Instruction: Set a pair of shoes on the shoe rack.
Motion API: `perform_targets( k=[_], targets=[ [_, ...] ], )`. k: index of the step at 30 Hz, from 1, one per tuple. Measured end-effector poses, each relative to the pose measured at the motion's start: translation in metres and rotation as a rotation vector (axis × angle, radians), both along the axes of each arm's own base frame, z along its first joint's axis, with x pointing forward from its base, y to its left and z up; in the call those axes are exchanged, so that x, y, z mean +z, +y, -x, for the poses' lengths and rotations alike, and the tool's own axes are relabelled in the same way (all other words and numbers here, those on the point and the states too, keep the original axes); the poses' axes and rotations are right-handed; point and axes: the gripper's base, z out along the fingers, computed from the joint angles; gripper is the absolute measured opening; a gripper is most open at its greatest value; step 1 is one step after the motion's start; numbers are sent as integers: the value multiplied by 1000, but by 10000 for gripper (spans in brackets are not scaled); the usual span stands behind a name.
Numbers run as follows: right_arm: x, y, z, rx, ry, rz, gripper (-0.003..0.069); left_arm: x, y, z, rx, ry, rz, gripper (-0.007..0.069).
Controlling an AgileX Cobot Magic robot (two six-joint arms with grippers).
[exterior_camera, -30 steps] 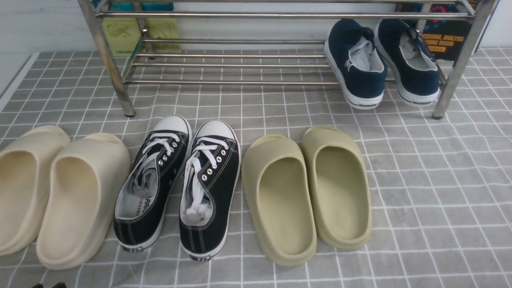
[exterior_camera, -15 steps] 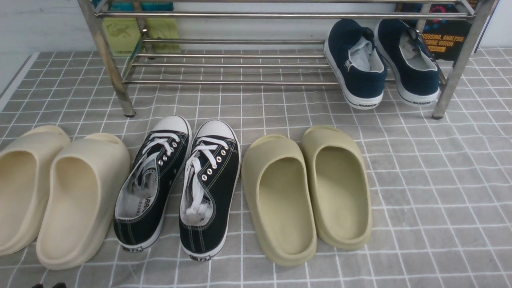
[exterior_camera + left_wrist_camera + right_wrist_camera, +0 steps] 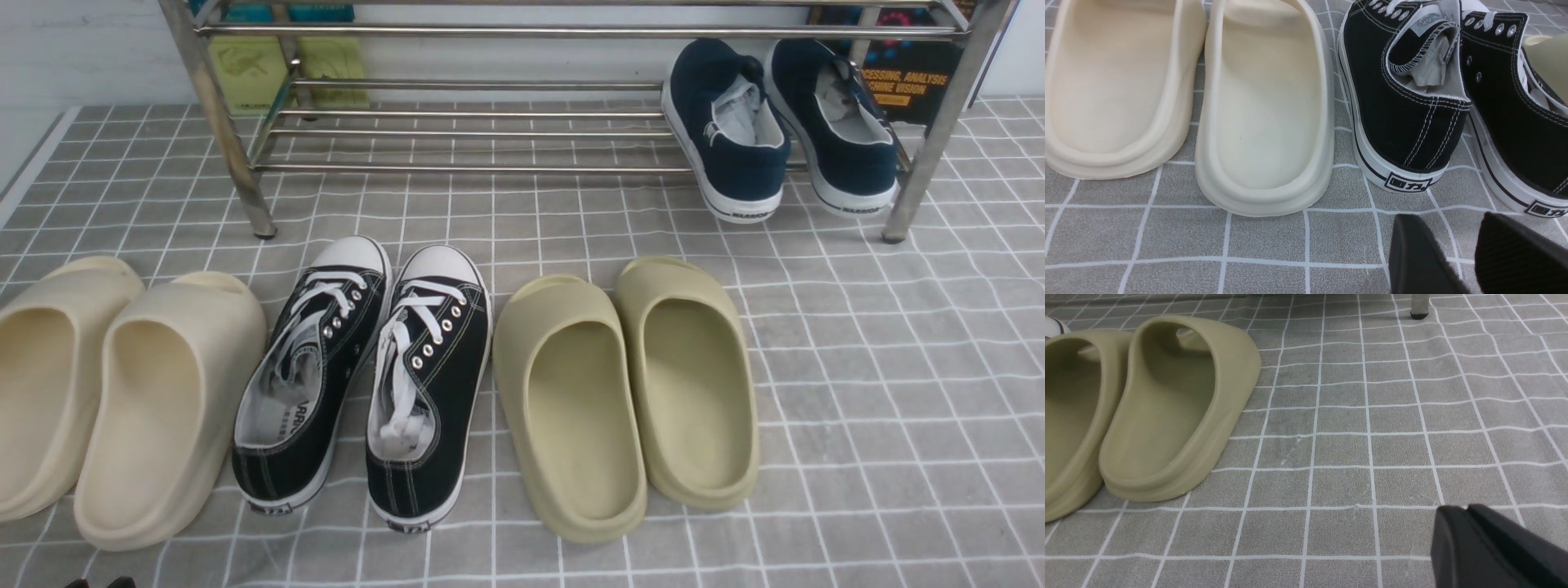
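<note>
**Both arms low, navy pair on rack**

My left end effector [image 3: 1474, 253] hangs low behind the black sneakers [image 3: 1408, 102], fingers narrowly parted, empty. My right end effector [image 3: 1470, 539]: fingers pressed together, empty. Pair of shoes [image 3: 775, 131] rests on the shoe rack [image 3: 490, 114], right end of its lower tier.

Bright, even light; soft shadows; sharp.
</note>
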Motion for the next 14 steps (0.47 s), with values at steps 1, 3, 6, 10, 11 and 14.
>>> perform_targets(
  k=[1, 3, 6, 10, 11, 14],
  targets=[
    [0, 0, 0, 0, 0, 0, 58, 0, 0, 0, 0, 0, 0, 239],
    [0, 0, 0, 0, 0, 0, 60, 0, 0, 0, 0, 0, 0, 239],
    [0, 0, 0, 0, 0, 0, 64, 0, 0, 0, 0, 0, 0, 239],
    [0, 0, 0, 0, 0, 0, 72, 0, 0, 0, 0, 0, 0, 239],
    [0, 0, 0, 0, 0, 0, 73, 0, 0, 0, 0, 0, 0, 239],
    [0, 0, 0, 0, 0, 0, 78, 0, 0, 0, 0, 0, 0, 239]
  ],
)
